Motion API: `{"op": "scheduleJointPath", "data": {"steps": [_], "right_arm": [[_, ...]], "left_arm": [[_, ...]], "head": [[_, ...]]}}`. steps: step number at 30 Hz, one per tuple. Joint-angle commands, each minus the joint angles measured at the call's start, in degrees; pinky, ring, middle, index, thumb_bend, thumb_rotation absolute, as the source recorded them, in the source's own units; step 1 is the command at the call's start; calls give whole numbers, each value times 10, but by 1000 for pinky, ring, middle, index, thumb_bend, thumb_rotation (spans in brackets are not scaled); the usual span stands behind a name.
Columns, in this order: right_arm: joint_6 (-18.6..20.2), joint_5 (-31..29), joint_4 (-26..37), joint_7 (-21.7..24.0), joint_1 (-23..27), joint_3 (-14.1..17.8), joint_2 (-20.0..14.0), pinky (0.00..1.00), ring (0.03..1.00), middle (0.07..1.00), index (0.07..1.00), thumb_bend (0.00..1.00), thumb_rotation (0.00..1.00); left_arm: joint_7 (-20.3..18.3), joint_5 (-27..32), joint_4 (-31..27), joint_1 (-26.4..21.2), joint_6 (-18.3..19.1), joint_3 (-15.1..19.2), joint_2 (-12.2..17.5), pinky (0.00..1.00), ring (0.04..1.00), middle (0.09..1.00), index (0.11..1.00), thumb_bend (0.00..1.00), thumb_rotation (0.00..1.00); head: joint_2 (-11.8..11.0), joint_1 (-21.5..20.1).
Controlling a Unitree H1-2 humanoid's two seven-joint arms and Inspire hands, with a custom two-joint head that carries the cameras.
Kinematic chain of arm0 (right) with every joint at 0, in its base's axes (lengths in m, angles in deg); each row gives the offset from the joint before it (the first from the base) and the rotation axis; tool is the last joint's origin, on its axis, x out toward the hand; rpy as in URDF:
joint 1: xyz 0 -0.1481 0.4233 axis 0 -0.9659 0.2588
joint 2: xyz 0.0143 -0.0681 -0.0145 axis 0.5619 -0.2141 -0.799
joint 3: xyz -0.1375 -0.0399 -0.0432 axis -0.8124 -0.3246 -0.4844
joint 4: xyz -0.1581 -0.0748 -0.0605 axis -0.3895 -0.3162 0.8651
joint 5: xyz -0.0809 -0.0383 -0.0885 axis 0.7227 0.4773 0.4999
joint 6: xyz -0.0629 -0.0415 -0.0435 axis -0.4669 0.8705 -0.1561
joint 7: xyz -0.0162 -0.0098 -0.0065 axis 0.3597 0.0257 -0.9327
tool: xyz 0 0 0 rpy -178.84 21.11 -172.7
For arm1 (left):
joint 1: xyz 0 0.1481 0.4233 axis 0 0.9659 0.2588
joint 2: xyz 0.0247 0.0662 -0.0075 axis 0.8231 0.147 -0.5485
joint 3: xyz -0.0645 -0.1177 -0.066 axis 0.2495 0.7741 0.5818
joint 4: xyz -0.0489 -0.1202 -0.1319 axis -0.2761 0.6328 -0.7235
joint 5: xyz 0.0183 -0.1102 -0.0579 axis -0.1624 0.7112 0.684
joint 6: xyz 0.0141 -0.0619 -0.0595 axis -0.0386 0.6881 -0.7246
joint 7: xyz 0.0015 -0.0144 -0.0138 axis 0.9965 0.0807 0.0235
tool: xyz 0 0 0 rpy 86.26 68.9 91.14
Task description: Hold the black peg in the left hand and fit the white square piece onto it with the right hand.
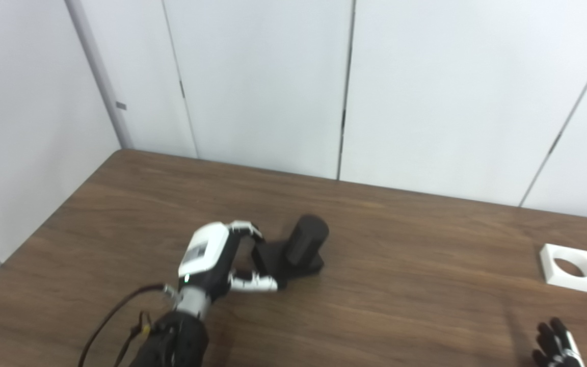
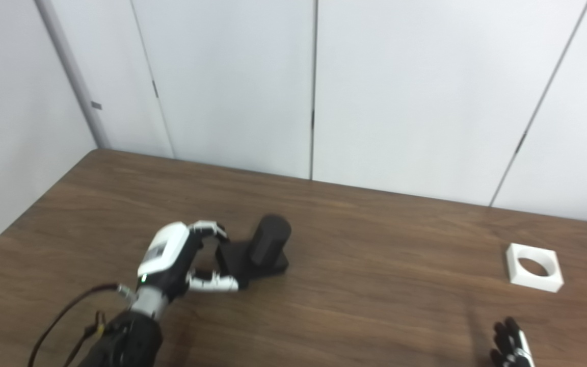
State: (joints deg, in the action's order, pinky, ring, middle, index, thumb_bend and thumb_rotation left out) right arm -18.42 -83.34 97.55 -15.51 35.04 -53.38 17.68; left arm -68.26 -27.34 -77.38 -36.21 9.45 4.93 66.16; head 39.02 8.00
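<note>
The peg (image 1: 303, 244) is gripped at its base by the fingers of the left hand (image 1: 222, 260). The white square piece (image 1: 570, 267) lies untouched; the right hand (image 1: 558, 346) is barely visible, its finger state undeterminable.

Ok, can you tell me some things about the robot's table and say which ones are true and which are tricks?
1. The black peg is tilted, its flat base gripped in the left hand. True.
2. The white square piece is already on the peg. False: it lies flat on the table far to the right, apart from the peg.
3. The left hand has its fingers around the edge of the peg's base. True.
4. The right hand is holding the white piece. False: it is at the picture's bottom edge, below the piece, not touching it.
5. The white piece has a round hole. True.
</note>
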Motion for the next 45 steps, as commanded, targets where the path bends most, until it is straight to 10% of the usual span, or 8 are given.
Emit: {"op": "scheduleJointPath", "data": {"steps": [1,9,30,45], "right_arm": [[-12,13,22,-8,5,1,3,1000,1000,974,1000,529,978],[-7,49,35,-17,6,-5,11,1000,989,947,1000,509,962],[31,69,57,-39,3,-31,20,1000,1000,943,1000,576,927],[34,78,60,-50,5,-39,21,1000,994,939,1000,564,918]], "left_arm": [[-5,6,-32,0,-28,-7,5,681,812,806,488,514,53],[-18,46,6,40,-147,-44,18,667,795,785,488,513,47],[-86,49,34,59,-283,-163,63,808,817,775,486,521,50],[-102,-7,31,64,-292,-192,67,1000,873,772,485,522,53]], "head": [[4,-9],[18,-50],[37,-105],[43,-117]]}}
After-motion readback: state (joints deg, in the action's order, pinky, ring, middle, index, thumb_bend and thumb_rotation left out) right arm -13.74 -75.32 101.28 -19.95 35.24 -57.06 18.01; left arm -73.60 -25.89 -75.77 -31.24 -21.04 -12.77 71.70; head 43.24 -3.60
